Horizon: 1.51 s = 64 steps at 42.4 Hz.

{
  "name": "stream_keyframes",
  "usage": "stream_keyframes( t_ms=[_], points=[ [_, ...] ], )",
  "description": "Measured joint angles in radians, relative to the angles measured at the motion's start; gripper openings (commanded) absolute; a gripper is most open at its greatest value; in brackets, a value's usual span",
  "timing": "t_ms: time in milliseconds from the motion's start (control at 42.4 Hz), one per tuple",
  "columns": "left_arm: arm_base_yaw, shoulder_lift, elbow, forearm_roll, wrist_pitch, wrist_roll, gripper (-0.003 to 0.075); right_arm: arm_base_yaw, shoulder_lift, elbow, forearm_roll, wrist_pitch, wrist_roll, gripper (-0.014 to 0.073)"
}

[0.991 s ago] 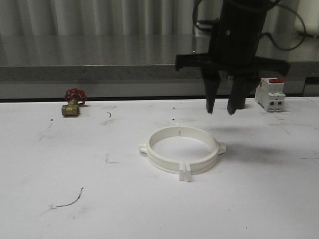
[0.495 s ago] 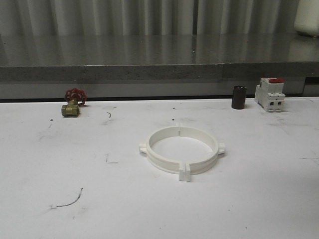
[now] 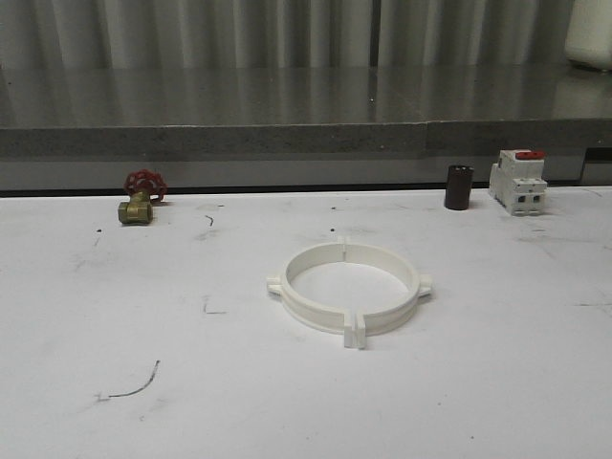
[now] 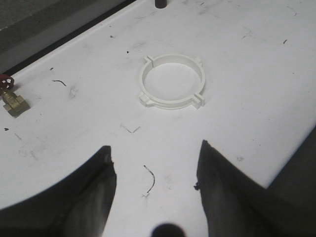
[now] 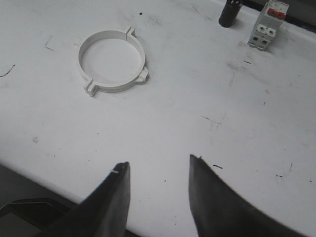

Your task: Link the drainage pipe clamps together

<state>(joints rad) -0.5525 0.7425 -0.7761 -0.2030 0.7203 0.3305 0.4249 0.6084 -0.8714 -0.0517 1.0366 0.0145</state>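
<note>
The two white drainage pipe clamps (image 3: 348, 287) lie on the white table, their ends meeting so they form one closed ring with tabs sticking out at the joints. The same ring (image 4: 172, 81) appears far ahead of my left gripper (image 4: 154, 146), which is open and holds nothing. In the right wrist view the ring (image 5: 112, 60) lies well away from my right gripper (image 5: 159, 160), also open and empty. Both grippers hover above bare table, apart from the clamps.
A brass valve with a red handwheel (image 3: 142, 197) sits at the back left. At the back right stand a dark cylinder (image 3: 458, 186) and a white breaker with a red top (image 3: 517, 181). The table's near edge (image 5: 29, 175) runs close under the right gripper.
One second ago the right arm hung over the back of the table behind the ring; it has since left the front view. The ring has not moved.
</note>
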Motion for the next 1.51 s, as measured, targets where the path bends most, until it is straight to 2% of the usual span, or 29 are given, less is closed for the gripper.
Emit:
stream_keyframes(
  t_ms=[212, 472, 566, 731, 755, 778, 1345, 1510],
  points=[
    [0.000, 0.000, 0.000, 0.000, 0.000, 0.000, 0.0367, 0.000, -0.178, 0.073, 0.000, 0.009, 0.000, 0.0322],
    [0.000, 0.000, 0.000, 0.000, -0.002, 0.000, 0.0360, 0.000, -0.204, 0.073, 0.016, 0.010, 0.000, 0.0318],
    [0.000, 0.000, 0.000, -0.009, -0.002, 0.000, 0.0275, 0.000, -0.204, 0.073, 0.033, 0.010, 0.000, 0.0237],
    [0.000, 0.000, 0.000, -0.020, -0.002, 0.000, 0.0021, 0.000, -0.204, 0.073, 0.067, 0.010, 0.000, -0.0045],
    [0.000, 0.000, 0.000, -0.020, -0.002, 0.000, -0.0007, 0.000, -0.204, 0.073, 0.071, 0.010, 0.000, -0.0074],
    [0.000, 0.000, 0.000, -0.020, -0.002, 0.000, -0.0019, 0.000, -0.204, 0.073, 0.074, 0.012, 0.000, -0.0068],
    [-0.002, -0.002, 0.002, -0.020, -0.002, 0.000, -0.0020, 0.000, -0.204, 0.073, 0.089, 0.015, 0.000, -0.0067],
    [0.013, -0.070, 0.053, -0.035, -0.010, 0.000, -0.0020, 0.000, -0.204, 0.073, 0.089, 0.016, 0.000, -0.0067]
  ],
)
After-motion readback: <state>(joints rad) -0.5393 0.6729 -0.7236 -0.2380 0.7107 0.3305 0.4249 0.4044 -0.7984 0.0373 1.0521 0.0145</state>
